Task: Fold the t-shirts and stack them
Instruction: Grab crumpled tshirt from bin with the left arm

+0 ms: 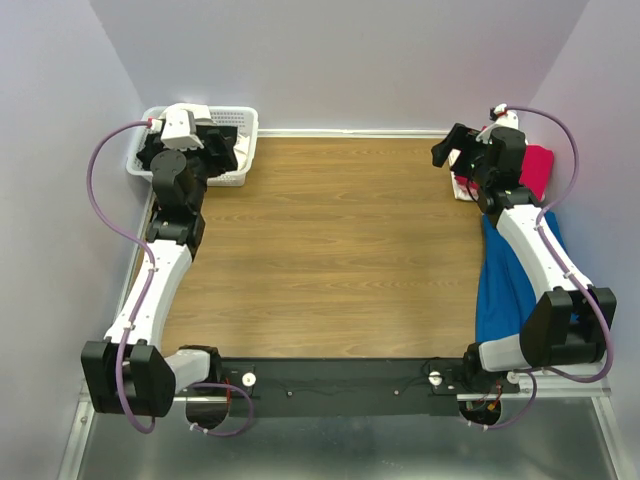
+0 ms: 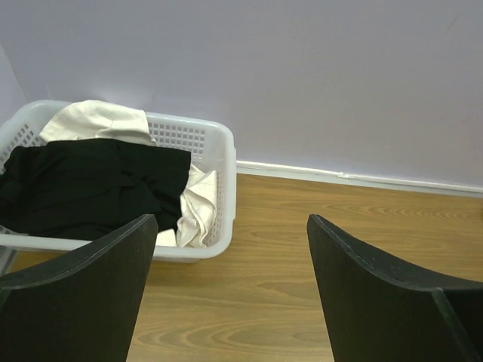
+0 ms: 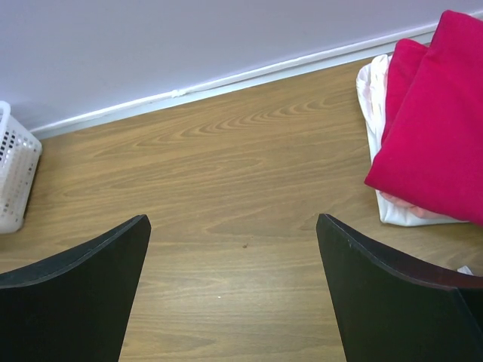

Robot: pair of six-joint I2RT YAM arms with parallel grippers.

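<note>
Left hand (image 2: 230, 225): fingers spread, empty, hovering at the white lattice basket (image 2: 225, 188) in the far-left corner of the desk (image 1: 330, 250). Right hand (image 3: 232, 220): also spread and empty, at the far-right side.

Step in hand, as judged: fetching the next shirt from the basket. Two appear done, since a folded red t-shirt (image 3: 438, 121) lies on a folded white t-shirt (image 3: 372, 102), just right of the right hand. A blue cloth (image 1: 500, 285) lies flat under the right arm; its role is unclear.

The black t-shirt (image 2: 90, 188) is crumpled on top in the basket, with a cream t-shirt (image 2: 98, 121) behind and beneath it. Both are ahead and left of the left hand, not touching it.

Next move calls for: shift left, descend, pinch the black fabric only, lift clear of the rim.
</note>
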